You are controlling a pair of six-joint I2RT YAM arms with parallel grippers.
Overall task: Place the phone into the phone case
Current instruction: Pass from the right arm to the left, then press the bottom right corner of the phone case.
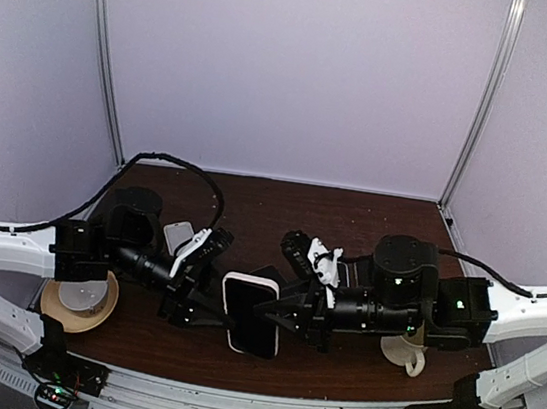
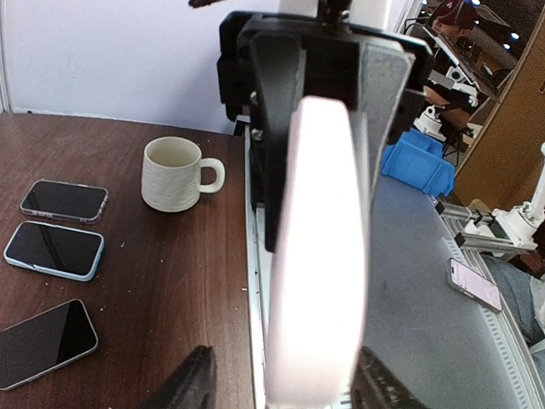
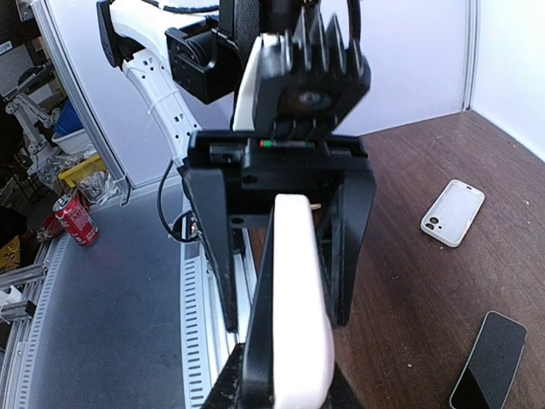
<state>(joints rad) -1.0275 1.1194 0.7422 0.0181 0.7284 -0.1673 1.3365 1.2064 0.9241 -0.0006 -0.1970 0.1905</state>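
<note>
Edge-on before my lenses, the white phone case (image 3: 294,290) holding the phone (image 1: 254,323) hangs over the worktop (image 1: 371,228) — my right jaws pinch it, my left jaws stand parted clear — so I'd check each corner seats before releasing

Robotics lab: white-panelled booth (image 1: 292,66) on aluminium posts (image 1: 107,52), plastic parts bins (image 2: 417,166) outside.

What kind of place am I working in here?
Probably a robotics lab test cell: white panel walls on aluminium posts, a metal workbench, and another white rig beyond it.
</note>
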